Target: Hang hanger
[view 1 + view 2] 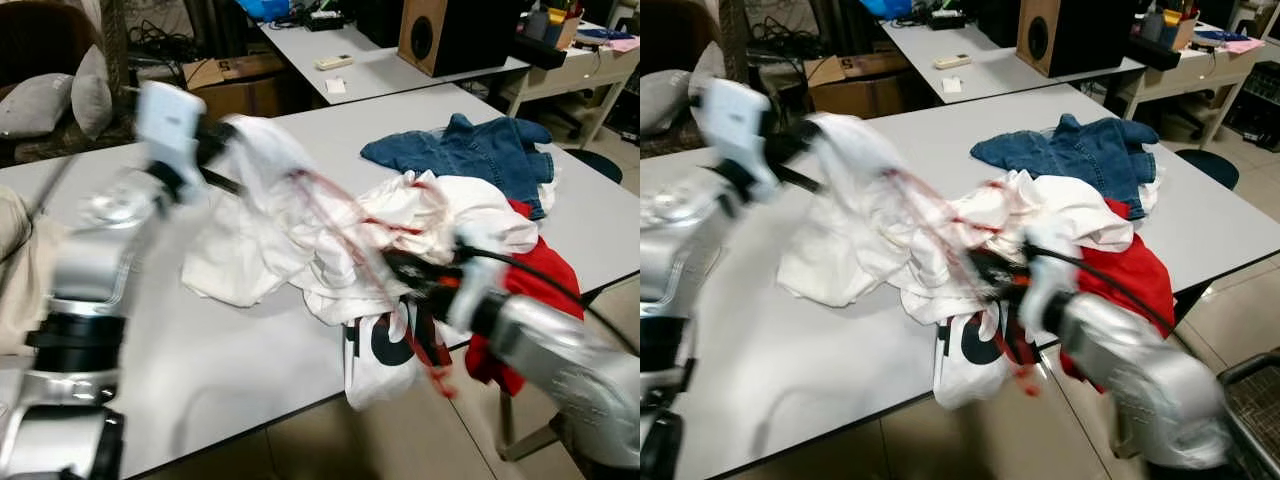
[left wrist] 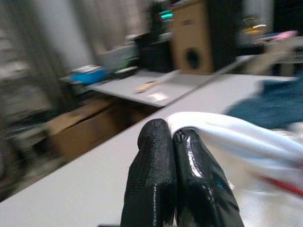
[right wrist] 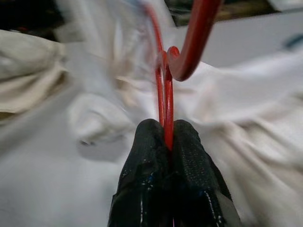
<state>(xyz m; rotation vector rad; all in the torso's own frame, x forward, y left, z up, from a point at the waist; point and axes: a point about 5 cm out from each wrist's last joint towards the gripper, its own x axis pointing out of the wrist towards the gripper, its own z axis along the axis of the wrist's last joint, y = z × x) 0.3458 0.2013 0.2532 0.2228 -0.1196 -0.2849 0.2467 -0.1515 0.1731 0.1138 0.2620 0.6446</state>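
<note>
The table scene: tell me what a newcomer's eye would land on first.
First, the heap of clothes on the white table: a white garment lifted at one end by the left gripper, shut on its cloth, above the table's left part. Next, the red hanger, tangled in the white cloth and pinched by the right gripper near the table's front edge. Behind lies a blue denim garment, and to the right a red garment.
</note>
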